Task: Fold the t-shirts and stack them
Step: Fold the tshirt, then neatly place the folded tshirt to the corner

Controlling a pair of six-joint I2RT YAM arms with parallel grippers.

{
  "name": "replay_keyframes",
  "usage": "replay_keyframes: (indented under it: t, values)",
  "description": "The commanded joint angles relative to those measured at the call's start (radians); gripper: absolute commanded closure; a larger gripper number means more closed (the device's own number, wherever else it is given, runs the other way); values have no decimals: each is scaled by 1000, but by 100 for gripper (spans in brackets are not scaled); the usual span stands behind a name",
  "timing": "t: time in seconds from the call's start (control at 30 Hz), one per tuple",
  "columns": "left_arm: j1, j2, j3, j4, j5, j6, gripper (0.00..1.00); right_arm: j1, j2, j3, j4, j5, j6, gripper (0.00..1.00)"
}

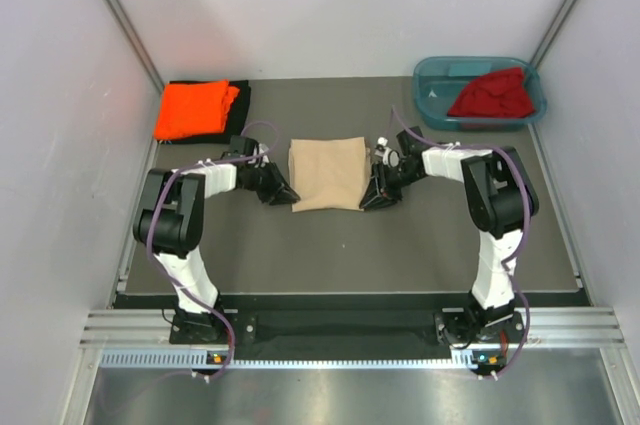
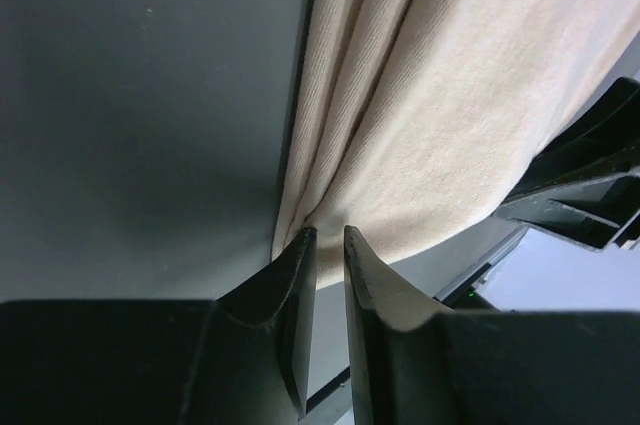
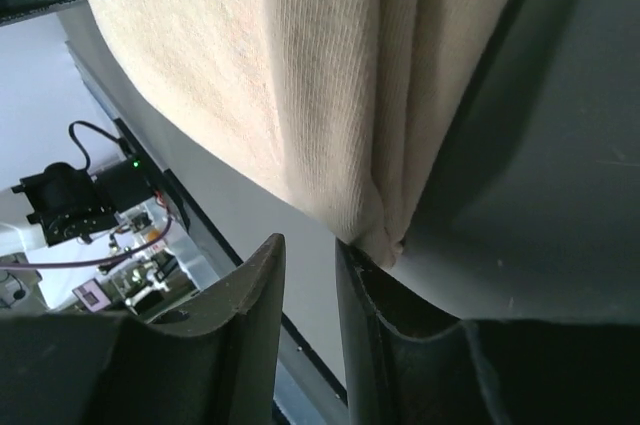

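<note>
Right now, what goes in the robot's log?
beige t-shirt: folded | left gripper: at near-left corner, grip unclear | right gripper: at near-right corner, grip unclear

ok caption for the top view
Left tool and right tool at near corners of folded beige shirt; orange shirt on black shirt far left, red shirt in tub.

A teal tub [image 1: 432, 105] sits at the far right corner of a dark grey mat [image 1: 400, 245], close against the right wall [image 1: 600, 175]. White walls close in the left, far and right sides, with a metal strut [image 1: 120, 15] running up each far corner. Along the mat's near edge lies a ribbed aluminium rail [image 1: 330, 330], and nearer still a shiny metal sheet [image 1: 350, 395].
</note>
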Motion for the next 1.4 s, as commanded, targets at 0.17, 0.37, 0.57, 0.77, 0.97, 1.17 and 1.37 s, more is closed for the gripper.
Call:
replay_keyframes:
  t: [0.17,0.37,0.57,0.77,0.97,1.17,1.37]
  values:
    - [6,-112,35,-234,-192,208,76,-18,-99,59,-122,238,-132,71]
    - [8,-326,95,-386,-327,253,56,97,-213,227,-256,426,-175,63]
    - [47,-519,55,-394,-317,199,43,287,-287,317,-247,706,-199,47]
    - [100,-626,-19,-407,-359,159,33,591,-402,282,-72,1240,-383,0]
    - [112,-686,-29,-473,-509,109,26,751,-355,174,135,1337,-709,0]
    - [166,-687,-36,-522,-580,99,19,797,-195,157,185,1224,-914,0]
    - [319,-671,-95,-484,-400,113,20,828,-153,88,287,1096,-1074,11]
